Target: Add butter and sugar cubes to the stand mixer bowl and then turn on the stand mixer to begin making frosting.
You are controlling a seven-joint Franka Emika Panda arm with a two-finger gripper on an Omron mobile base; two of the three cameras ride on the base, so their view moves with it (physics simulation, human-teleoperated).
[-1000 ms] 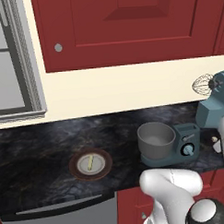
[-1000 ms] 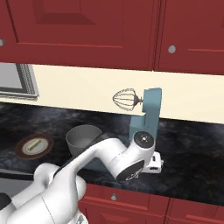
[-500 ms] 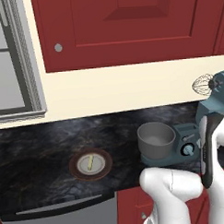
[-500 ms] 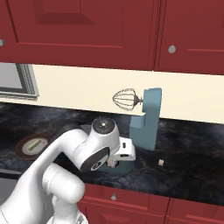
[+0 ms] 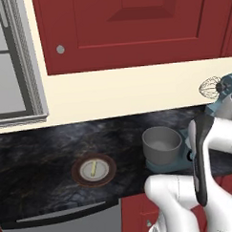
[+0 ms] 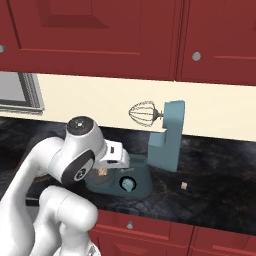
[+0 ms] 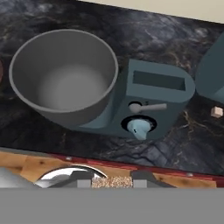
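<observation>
Hand view: the gripper (image 7: 113, 180), bottom centre, pinches a speckled beige sugar cube (image 7: 111, 182) between narrowly set fingers. The empty stand mixer bowl (image 7: 64, 82) lies toward upper left, so the cube must travel up-left to clear its rim.

Red wall cabinets (image 5: 128, 26), cream backsplash (image 5: 121, 91), dark marble counter (image 5: 48, 154)
</observation>
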